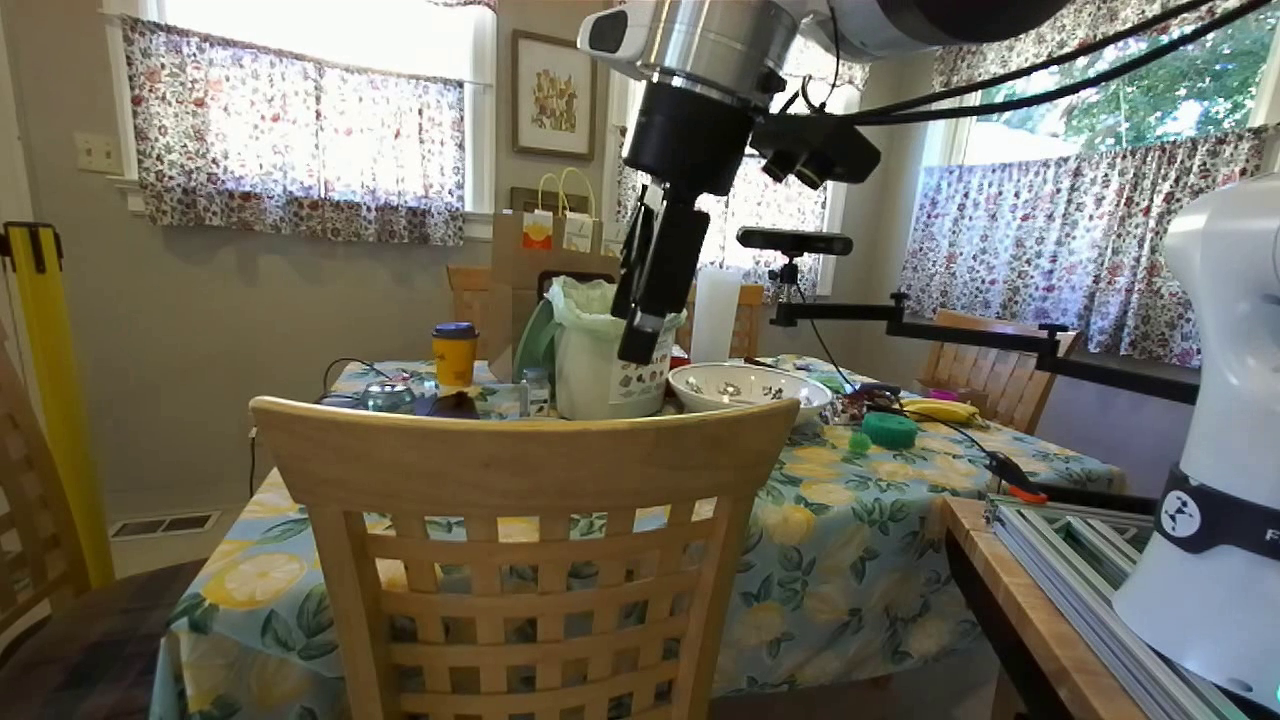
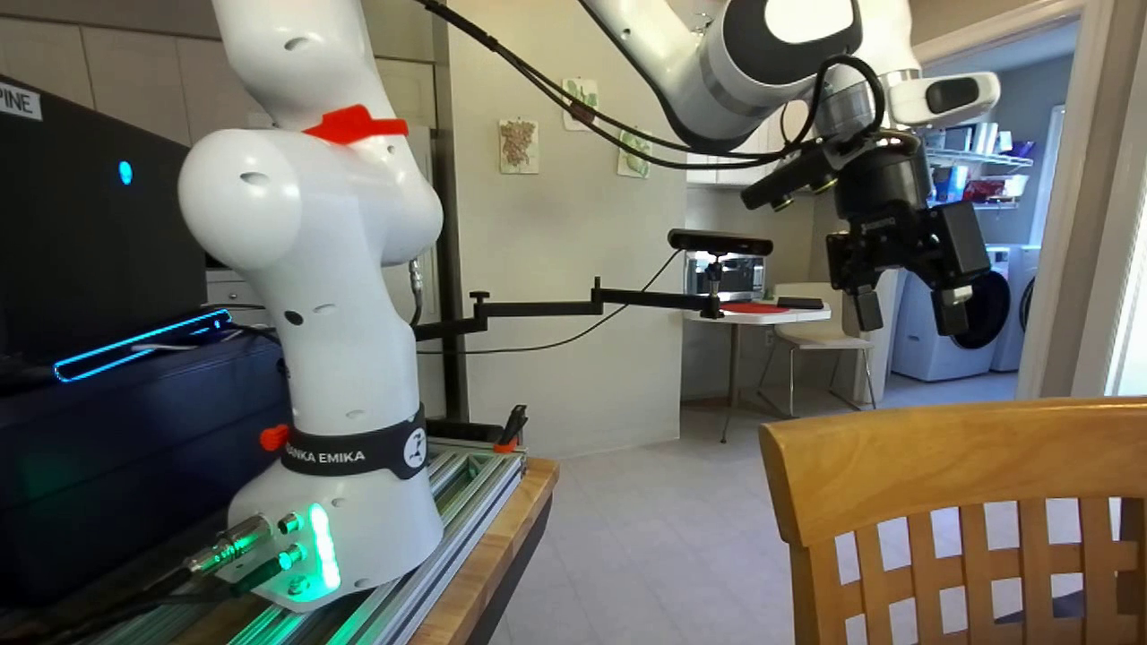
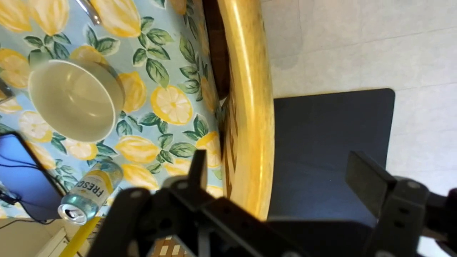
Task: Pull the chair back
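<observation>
The light-tan chair stands at the table; its curved top rail (image 1: 540,450) and open lattice back show in an exterior view, and its left part shows in another exterior view (image 2: 950,457). In the wrist view, the chair's top rail (image 3: 254,117) runs from top to bottom through the middle. My gripper (image 3: 284,173) is open and empty, its fingers spread on both sides of the rail, nearer the table-side finger. In both exterior views the gripper (image 1: 635,335) (image 2: 910,309) hangs above the chair, apart from it, fingers pointing down.
A table with a lemon-print cloth (image 3: 171,75) lies beside the chair. A bowl (image 3: 76,101), can (image 3: 91,192) and phone (image 3: 26,175) are near its edge. A dark mat (image 3: 328,135) lies on the floor. A camera on a black arm (image 1: 795,242) stands beyond the gripper.
</observation>
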Motion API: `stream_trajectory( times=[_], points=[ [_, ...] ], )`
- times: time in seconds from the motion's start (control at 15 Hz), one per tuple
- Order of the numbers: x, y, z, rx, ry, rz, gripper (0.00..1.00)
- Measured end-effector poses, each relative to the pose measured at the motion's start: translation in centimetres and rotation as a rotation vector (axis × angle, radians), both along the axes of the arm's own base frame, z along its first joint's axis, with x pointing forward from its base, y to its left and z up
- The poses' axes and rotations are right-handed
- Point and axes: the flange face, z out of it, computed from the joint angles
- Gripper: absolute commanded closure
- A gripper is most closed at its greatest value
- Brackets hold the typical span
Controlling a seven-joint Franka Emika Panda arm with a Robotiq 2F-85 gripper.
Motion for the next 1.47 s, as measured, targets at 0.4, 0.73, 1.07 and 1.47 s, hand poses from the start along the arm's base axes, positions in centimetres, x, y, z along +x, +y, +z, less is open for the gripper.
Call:
stream_trajectory(
  times=[0.4,0.73,1.07,1.47],
  points=[
    [2.1,0.2,-1.8,-0.008,0.048,0.007,0.0],
    [2.2,0.2,-1.8,-0.008,0.049,0.007,0.0],
    [2.3,0.4,-1.6,-0.002,0.037,0.01,0.0],
    [3.1,0.7,-2.8,0.012,0.027,0.02,0.0]
  ],
)
